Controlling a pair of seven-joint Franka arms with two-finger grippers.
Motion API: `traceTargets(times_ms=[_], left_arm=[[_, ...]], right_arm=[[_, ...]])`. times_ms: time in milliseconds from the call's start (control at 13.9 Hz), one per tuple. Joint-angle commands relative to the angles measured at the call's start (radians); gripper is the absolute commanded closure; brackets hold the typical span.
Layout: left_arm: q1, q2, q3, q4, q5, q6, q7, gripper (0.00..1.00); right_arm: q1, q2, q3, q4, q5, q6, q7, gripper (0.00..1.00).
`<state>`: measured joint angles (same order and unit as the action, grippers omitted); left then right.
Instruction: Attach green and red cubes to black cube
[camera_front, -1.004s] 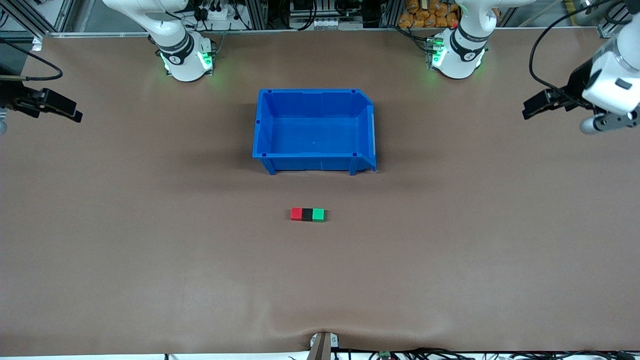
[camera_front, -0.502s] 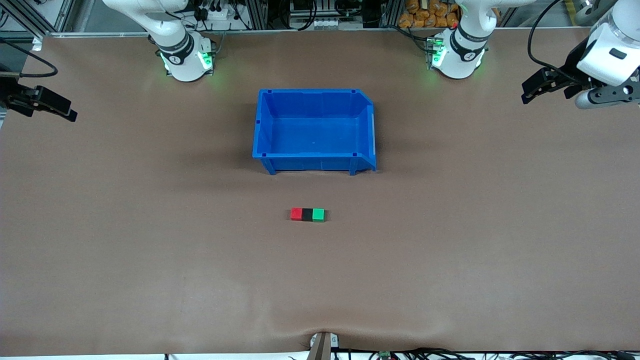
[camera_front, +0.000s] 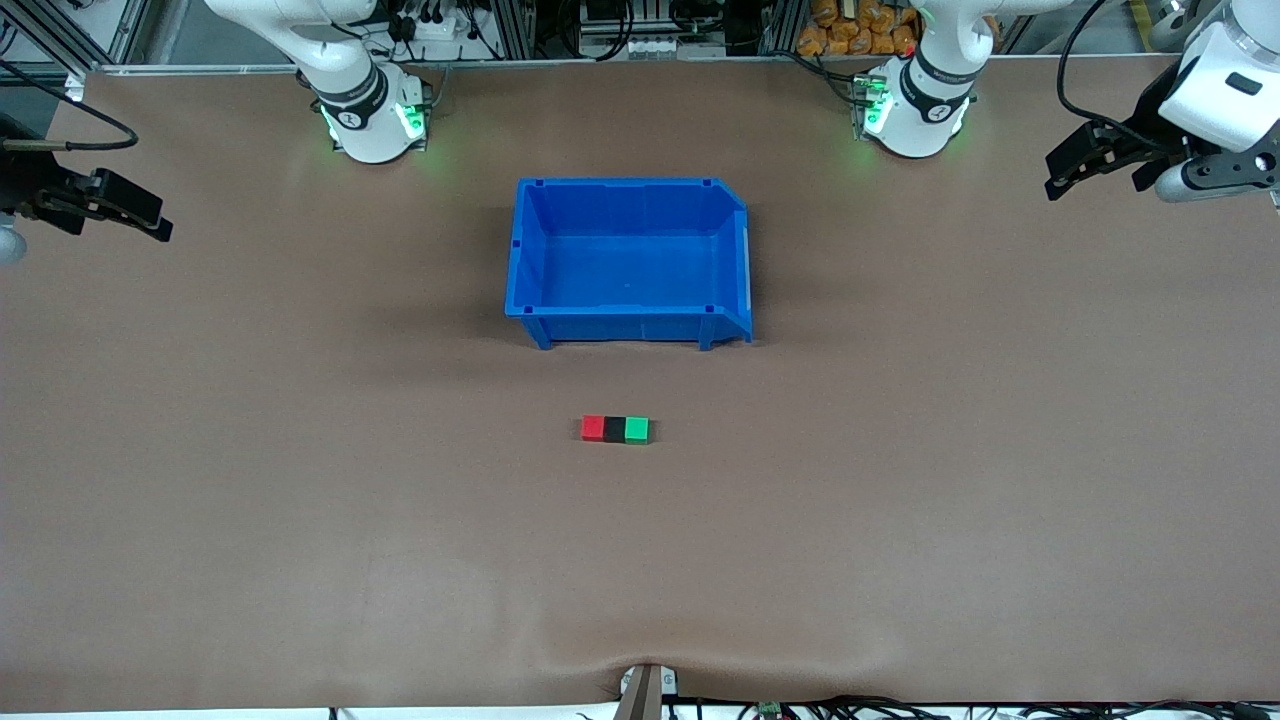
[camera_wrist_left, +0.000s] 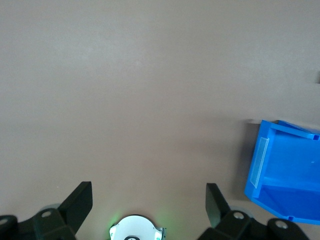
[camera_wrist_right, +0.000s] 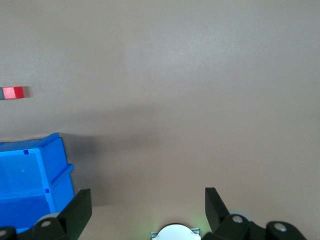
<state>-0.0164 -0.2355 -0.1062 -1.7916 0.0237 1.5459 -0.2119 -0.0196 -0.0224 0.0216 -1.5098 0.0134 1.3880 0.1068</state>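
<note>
- Red cube (camera_front: 593, 428), black cube (camera_front: 614, 429) and green cube (camera_front: 637, 429) sit joined in a row on the bench (camera_front: 300, 500); task looks complete
- Left tool (camera_front: 1090, 165) and right tool (camera_front: 125, 207) hang over the bench ends, fingers apart, empty

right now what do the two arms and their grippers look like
Both arms are glossy white with rounded shells, black bands and green lights at their bases. The left gripper and right gripper are black, each with two blunt wedge-shaped fingers. Black cables loop along both wrists.
</note>
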Motion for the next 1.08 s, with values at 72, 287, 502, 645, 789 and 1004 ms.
traceTargets(times_ms=[72, 287, 502, 645, 789, 1004], left_arm=[[0.001, 0.018, 0.006, 0.043, 0.015, -0.01, 0.022, 0.0], [0.001, 0.031, 0.006, 0.061, 0.012, -0.01, 0.02, 0.0], [0.001, 0.033, 0.006, 0.063, 0.012, -0.016, 0.02, 0.0], [0.003, 0.033, 0.01, 0.064, 0.012, -0.018, 0.02, 0.0], [0.001, 0.033, 0.01, 0.064, 0.012, -0.03, 0.022, 0.0], [0.001, 0.033, 0.01, 0.063, 0.012, -0.03, 0.022, 0.0]], right_arm=[[-0.006, -0.007, 0.003, 0.0, -0.032, -0.004, -0.001, 0.0], [-0.006, -0.007, 0.003, 0.0, -0.035, -0.004, -0.001, 0.0], [-0.006, -0.007, 0.003, 0.0, -0.035, -0.004, 0.001, 0.0], [-0.008, -0.007, 0.001, 0.0, -0.035, -0.003, 0.001, 0.0], [-0.01, -0.007, 0.0, 0.0, -0.035, -0.003, 0.001, 0.0], [-0.008, -0.005, 0.0, 0.002, -0.033, 0.0, 0.007, 0.0]])
